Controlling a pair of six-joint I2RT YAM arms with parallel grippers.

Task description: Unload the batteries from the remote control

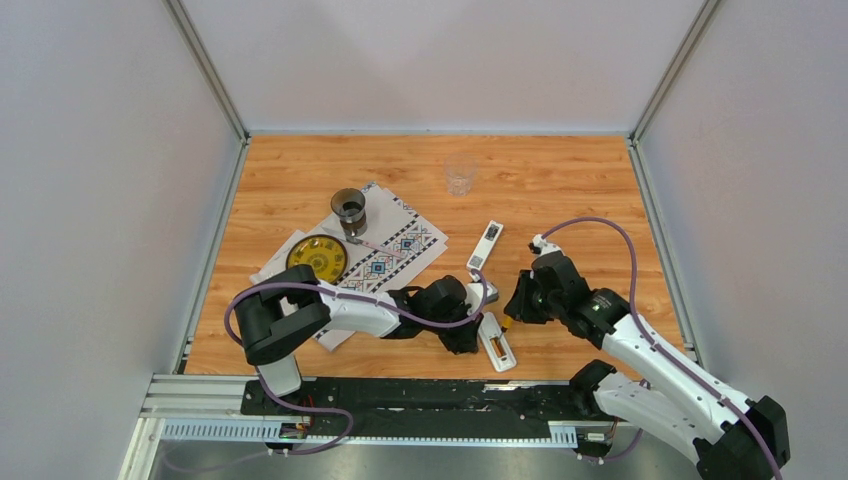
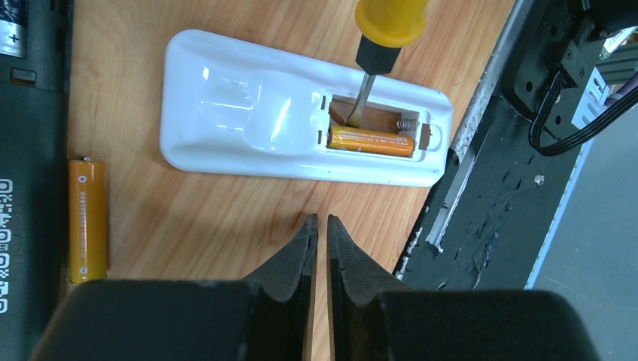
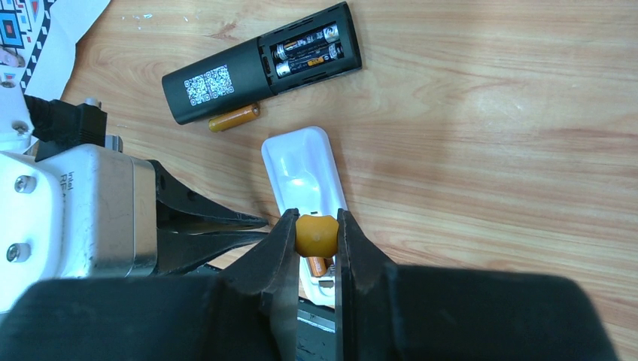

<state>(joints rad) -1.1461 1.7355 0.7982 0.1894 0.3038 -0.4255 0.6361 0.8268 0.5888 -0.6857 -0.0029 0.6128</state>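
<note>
Top view, white remote (image 1: 497, 342): near edge of the counter (image 1: 560, 190), between both arms.
Left wrist, left end effector (image 2: 321, 219): fingers pressed together, holding nothing.
Left wrist, done: one loose battery (image 2: 87, 219) lies beside the black remote (image 2: 30, 113).
Left wrist, to do: one seated battery (image 2: 371, 141) in the open bay; screwdriver (image 2: 380, 45) tip in the empty slot.
Right wrist, right end effector (image 3: 315, 218): pinching the screwdriver handle.
Right wrist, black remote: two cells (image 3: 308, 49) inside, perhaps also to unload.

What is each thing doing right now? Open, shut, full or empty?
White remote: cover off, one battery inside, one slot empty.
Loose battery: out, lying on the table.
Black remote: cover off, batteries inside.
Screwdriver: tip in the empty slot.
Right gripper: shut on the screwdriver.
Left gripper: shut, holding nothing.
Glass: upright, looks empty.
</note>
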